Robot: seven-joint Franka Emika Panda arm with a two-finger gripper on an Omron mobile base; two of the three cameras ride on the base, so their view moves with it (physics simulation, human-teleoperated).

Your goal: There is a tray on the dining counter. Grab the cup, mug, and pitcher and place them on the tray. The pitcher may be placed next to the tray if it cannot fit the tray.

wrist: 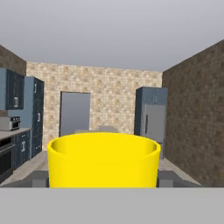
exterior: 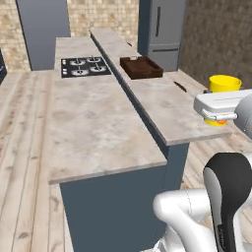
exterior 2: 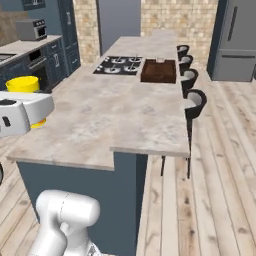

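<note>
1. Hand (wrist: 103, 186) level, fingers set wide either side of the cup (wrist: 103, 159).
2. Cup held in the air, upright.
3. Tray (exterior: 141, 68) well apart, far end, awaiting it.

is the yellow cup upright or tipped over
Upright: the cup shows a level open rim at its top in the hand view, and its mouth faces up in the left base view.

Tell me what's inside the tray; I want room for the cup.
The tray looks bare on the visible floor in both base views; its near wall hides a strip. The cup is far off, by the hand.
</note>
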